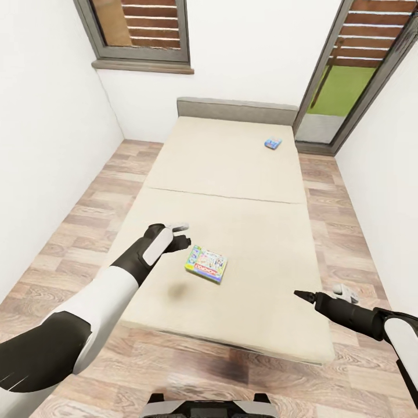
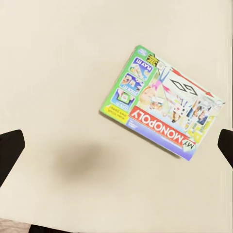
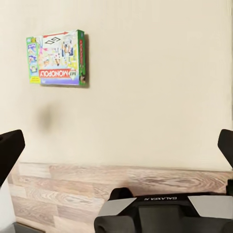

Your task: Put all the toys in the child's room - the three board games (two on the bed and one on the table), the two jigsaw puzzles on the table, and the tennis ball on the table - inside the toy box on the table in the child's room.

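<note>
Where beige bed (image 1: 232,174) fills narrow room, wood floor (image 1: 87,232), white walls (image 1: 46,145)

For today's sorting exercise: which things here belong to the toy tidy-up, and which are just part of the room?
Job:
Monopoly box, near the bed's foot
small blue box, near the headboard
bed
left claw, above the mattress beside the Monopoly box

Room only:
window
glass door
wood floor

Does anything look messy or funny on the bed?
Two games lie loose on the bed. The Monopoly box sits crooked near the foot, by the left claw. A small blue game lies far off by the headboard. Nothing looks broken.
</note>
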Robot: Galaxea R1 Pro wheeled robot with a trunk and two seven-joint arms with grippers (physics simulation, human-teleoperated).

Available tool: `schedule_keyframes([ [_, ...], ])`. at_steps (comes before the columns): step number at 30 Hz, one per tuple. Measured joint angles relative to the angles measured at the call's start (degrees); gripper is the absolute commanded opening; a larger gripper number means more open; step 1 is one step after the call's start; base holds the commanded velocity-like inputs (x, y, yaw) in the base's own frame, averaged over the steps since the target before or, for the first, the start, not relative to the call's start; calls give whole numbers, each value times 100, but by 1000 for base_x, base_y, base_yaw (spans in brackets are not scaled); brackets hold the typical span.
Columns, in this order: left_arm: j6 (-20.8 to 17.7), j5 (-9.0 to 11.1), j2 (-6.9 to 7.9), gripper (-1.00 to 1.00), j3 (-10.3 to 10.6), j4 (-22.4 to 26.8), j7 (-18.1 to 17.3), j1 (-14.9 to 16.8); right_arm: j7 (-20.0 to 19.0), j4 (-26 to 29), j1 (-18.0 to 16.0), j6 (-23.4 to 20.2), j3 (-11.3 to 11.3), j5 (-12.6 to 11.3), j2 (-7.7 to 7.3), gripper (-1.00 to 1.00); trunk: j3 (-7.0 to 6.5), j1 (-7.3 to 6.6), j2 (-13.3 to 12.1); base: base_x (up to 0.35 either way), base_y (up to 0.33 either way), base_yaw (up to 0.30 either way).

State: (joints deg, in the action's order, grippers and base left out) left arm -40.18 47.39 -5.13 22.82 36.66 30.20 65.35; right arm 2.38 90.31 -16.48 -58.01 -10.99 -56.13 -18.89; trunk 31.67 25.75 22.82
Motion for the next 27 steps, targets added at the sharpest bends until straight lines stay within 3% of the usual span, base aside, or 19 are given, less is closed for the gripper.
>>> schedule_keyframes([
  [27, -4, 6, 8, 100, -51, 1, -8, 3, 4, -1, -1, 0, 13, 1, 1, 100, 251, 1, 0, 23, 0, -33],
])
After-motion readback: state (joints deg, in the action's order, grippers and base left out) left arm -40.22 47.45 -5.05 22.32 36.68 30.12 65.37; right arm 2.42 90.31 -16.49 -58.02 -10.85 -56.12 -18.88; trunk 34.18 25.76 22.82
